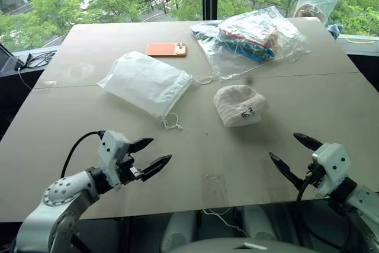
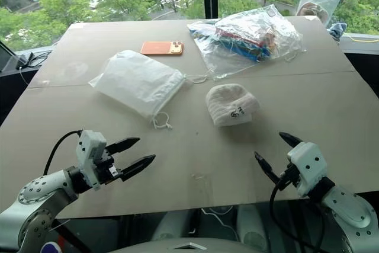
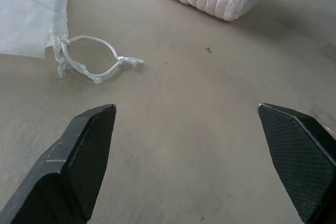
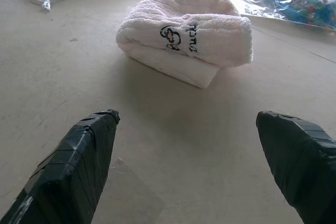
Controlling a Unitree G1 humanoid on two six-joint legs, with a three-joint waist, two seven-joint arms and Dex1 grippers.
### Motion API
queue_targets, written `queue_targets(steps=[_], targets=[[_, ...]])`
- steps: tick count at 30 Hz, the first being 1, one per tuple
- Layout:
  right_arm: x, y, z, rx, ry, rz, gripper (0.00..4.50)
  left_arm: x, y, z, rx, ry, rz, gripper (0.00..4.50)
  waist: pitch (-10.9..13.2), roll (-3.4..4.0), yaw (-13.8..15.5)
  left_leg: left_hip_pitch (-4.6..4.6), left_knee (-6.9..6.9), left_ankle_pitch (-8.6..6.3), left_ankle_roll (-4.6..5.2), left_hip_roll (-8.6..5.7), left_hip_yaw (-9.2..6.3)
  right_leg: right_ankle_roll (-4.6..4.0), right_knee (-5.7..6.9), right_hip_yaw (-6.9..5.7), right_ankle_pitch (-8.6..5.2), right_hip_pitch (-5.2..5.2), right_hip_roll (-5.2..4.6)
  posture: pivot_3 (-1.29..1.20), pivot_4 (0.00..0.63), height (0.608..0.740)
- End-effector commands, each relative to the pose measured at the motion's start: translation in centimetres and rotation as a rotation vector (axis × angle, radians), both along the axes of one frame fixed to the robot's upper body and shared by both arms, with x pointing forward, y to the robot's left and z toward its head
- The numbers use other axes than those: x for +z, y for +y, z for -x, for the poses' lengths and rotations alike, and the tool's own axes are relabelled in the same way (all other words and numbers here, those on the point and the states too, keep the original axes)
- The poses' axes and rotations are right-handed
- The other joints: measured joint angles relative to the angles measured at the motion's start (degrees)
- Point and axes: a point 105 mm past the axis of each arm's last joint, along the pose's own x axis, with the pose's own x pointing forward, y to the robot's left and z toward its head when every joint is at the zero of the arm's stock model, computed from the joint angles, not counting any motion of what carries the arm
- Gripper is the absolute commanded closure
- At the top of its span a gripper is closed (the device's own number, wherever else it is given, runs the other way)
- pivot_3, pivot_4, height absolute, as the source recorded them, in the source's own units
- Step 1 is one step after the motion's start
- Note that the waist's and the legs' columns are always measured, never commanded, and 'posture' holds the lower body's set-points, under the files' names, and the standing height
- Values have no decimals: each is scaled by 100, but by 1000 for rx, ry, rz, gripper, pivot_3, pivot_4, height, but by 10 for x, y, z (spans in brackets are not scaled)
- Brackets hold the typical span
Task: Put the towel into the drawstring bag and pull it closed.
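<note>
Risk: I judge my right gripper point(image 1: 296, 151) could crush the towel point(image 1: 240, 105) flat against the counter point(image 1: 331, 105) if I come in too low, unrolling the bundle.
Risk, bag: the thin bag point(image 1: 147, 81) may slide away when my left gripper point(image 1: 149, 154) reaches for its mouth, since nothing pins it.
Towel: white ribbed roll with a small dark mark, lying ahead of my right jaws, apart from them.
Bag: white, translucent, flat, ahead of my left jaws; its cord point(image 3: 92, 59) loops just beyond them, untouched.
Left jaws: spread wide, holding nothing.
Right jaws: spread wide, holding nothing.
Stage: nothing grasped yet, towel outside the bag.
</note>
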Motion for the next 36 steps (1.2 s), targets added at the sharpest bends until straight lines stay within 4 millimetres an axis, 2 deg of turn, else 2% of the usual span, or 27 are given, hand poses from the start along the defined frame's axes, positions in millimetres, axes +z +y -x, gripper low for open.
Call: queue_targets(steps=[1, 4, 6, 8, 10, 13, 17, 22, 26, 32, 36], targets=[[19, 10, -2, 66, -89, 32, 0, 24, -13, -20, 6, -162, -66, 46, 3, 4, 26, 0, 0, 0, 0, 0, 0, 0, 0, 0, 0, 0, 0, 0, 150, 740], [43, 34, 2, 213, -205, 57, 0, 56, -35, -70, 152, -365, -267, 46, 6, -5, 155, -7, 10, 1, 1, -24, -11, 3, 0, -3, 2, 4, -1, 0, 150, 740], [46, 42, 10, 287, -213, 52, 0, 64, -42, -89, 207, -487, -489, 46, 0, -22, 196, -15, 22, 4, 0, -36, -12, 13, 5, -8, 8, 11, 6, 0, 150, 740], [45, 47, 17, 343, -189, 47, 0, 73, -56, -102, 238, -575, -580, 46, -4, -24, 165, -5, 20, 3, -1, -39, -9, 33, 4, -2, 19, 21, 8, 0, 150, 740], [45, 47, 19, 356, -185, 50, 0, 77, -66, -114, 289, -598, -614, 46, -3, -25, 124, -2, 2, 1, 1, -40, -14, 32, -7, 14, 19, 19, 3, 0, 150, 740], [48, 47, 18, 348, -187, 35, 0, 62, -71, -133, 348, -535, -723, 46, 2, -34, 108, -13, 3, -3, 7, -43, -6, 33, -8, 23, 18, 5, 3, 0, 150, 740], [52, 47, 21, 357, -183, 33, 0, 47, -75, -148, 379, -500, -879, 46, 3, -34, 109, -12, 0, -3, 7, -52, -11, 38, -5, 16, 13, 4, 7, 0, 150, 740], [62, 49, 17, 314, -221, -19, 0, 36, -80, -159, 395, -483, -960, 46, 8, -42, 122, -14, 3, -3, 7, -50, -16, 40, -4, 14, 13, 4, 0, 0, 150, 740], [69, 50, 20, 304, -255, -55, 0, 41, -74, -166, 448, -531, -991, 46, 8, -42, 120, -14, 4, -3, 7, -48, -19, 40, -1, 14, 14, 4, -1, 0, 150, 740], [85, 47, 24, 276, -309, -122, 0, 44, -55, -165, 471, -532, -1005, 46, 8, -43, 115, -16, 4, -3, 7, -45, -21, 39, 0, 14, 14, 2, -2, 0, 150, 740], [81, 46, 26, 297, -287, -88, 0, 47, -44, -166, 495, -542, -1039, 46, 8, -43, 125, -15, 4, -3, 7, -45, -21, 39, 2, 12, 14, 2, -2, 0, 150, 740]])
